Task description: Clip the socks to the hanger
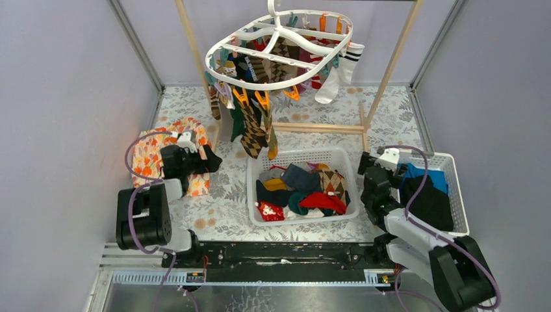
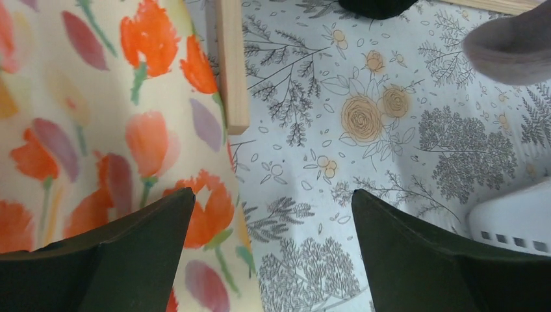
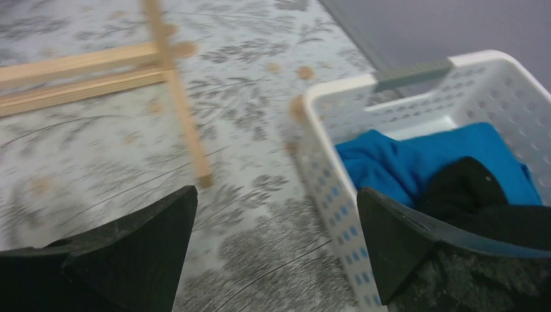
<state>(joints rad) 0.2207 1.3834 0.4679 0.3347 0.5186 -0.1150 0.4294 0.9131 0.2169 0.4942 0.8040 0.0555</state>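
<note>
The white oval hanger hangs from the wooden rack at the back, with several socks clipped to it. More socks in mixed colours lie in the white basket at the middle. My left gripper is open and empty, low over the edge of the orange floral cloth; in the left wrist view nothing lies between its fingers. My right gripper is open and empty beside the right basket; the right wrist view shows only tablecloth and the basket's white wall between the fingers.
The orange floral cloth lies at the left, also in the left wrist view. A white basket at the right holds blue and black clothes. The wooden rack's foot bars lie behind the middle basket.
</note>
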